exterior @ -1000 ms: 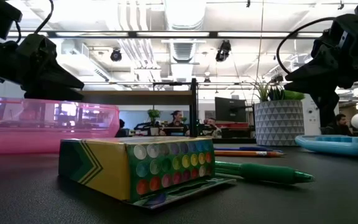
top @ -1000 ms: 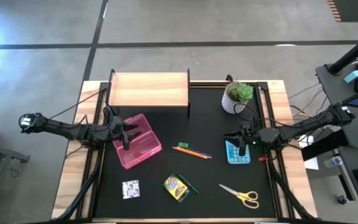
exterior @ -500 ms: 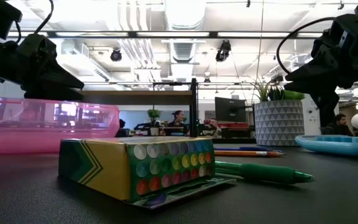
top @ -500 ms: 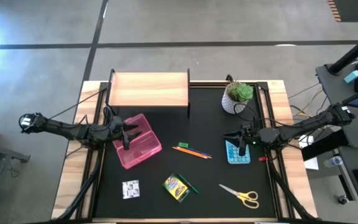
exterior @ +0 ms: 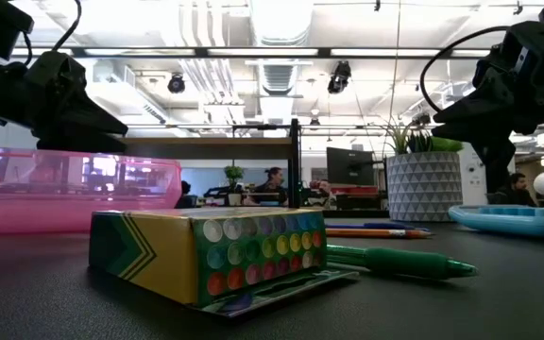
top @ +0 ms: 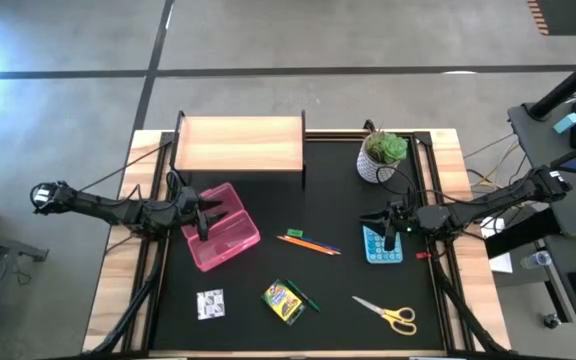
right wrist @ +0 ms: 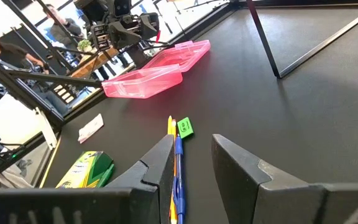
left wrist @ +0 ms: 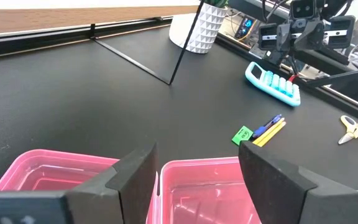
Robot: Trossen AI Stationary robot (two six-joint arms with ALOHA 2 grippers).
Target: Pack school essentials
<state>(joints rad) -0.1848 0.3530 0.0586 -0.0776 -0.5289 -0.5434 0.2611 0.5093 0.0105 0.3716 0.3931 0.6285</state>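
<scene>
The left pincer [top: 203,222] hangs over the pink case [top: 220,227], its fingers [left wrist: 138,177] spread wide and grasping nothing; the open case lies right below them on the black surface [top: 268,200], its long axis slanting across the surface. The right pincer [top: 389,230] hovers above the blue calculator [top: 380,245], fingers [right wrist: 241,168] partly parted with nothing between them.

Between the two pincers, nearer the right one, lie the pencils [top: 313,243], side by side, their long axis running slantwise, one end toward the left pincer and the other toward the calculator. A small green eraser [top: 294,233] sits just beside their end on the left pincer's side. The crayon box [top: 284,301] lies well apart from both pincers toward the front edge, tilted, with a green pen [exterior: 399,262] just beside it. The scissors [top: 389,314] lie in front of the right pincer, yellow handles pointing away from the crayon box. The white patterned square [top: 210,304] lies in front of the left pincer.
</scene>
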